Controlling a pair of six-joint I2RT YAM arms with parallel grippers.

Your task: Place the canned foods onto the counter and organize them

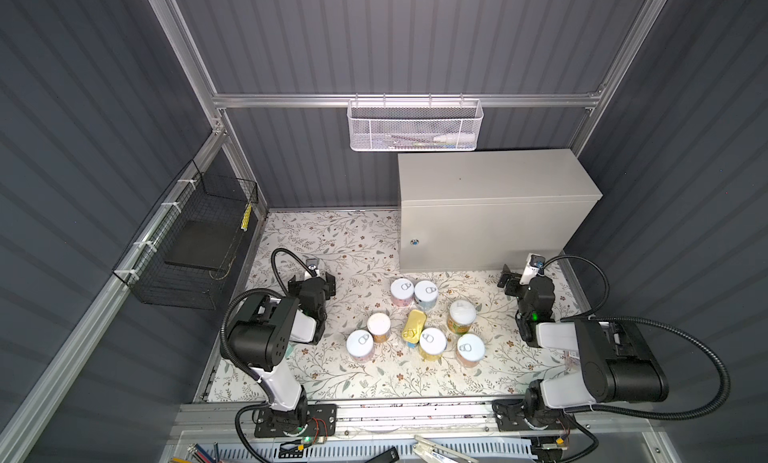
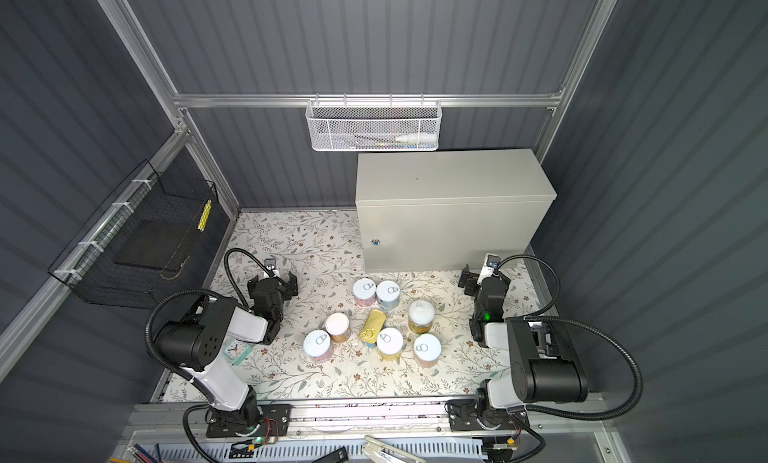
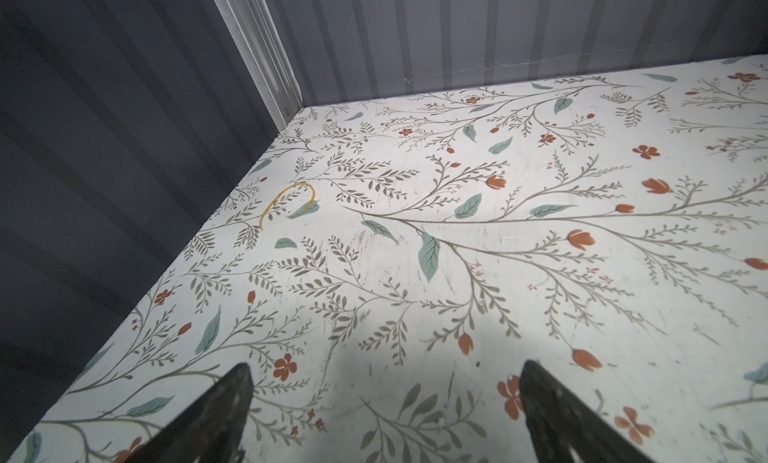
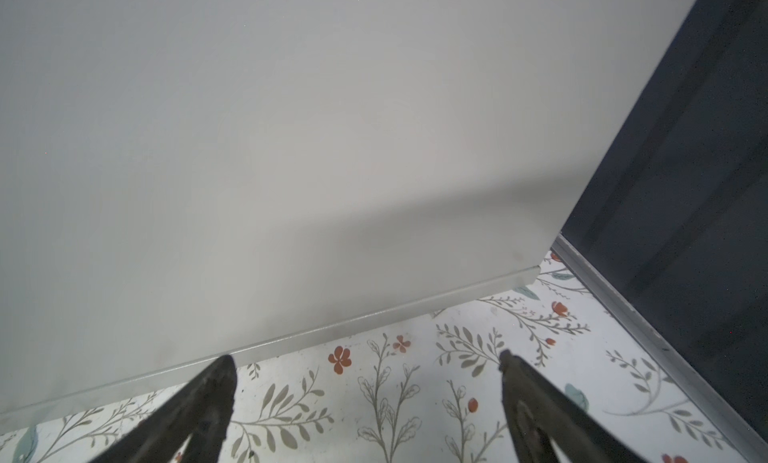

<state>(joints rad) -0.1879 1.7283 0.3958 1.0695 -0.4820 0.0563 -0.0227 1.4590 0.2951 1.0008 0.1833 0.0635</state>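
A floral worktop [image 1: 332,240] carries a yellow band [image 3: 286,189] near the left wall and a small teal clock [image 2: 235,351] by its left edge. A white mesh basket [image 1: 413,126] hangs on the back rail. A black wire basket [image 1: 166,282], holding a dark slab [image 1: 199,243], hangs on the left.

I note the floral-print tabletop [image 1: 332,240] carries the counter [image 1: 490,232] at its far right corner. Eight canned foods [image 1: 425,292] are clustered mid-surface, the gold-topped tin [image 1: 414,324] among them. A yellow elastic loop [image 3: 286,203] lies near the left wall, and a small teal clock [image 2: 235,351] sits near the left edge.
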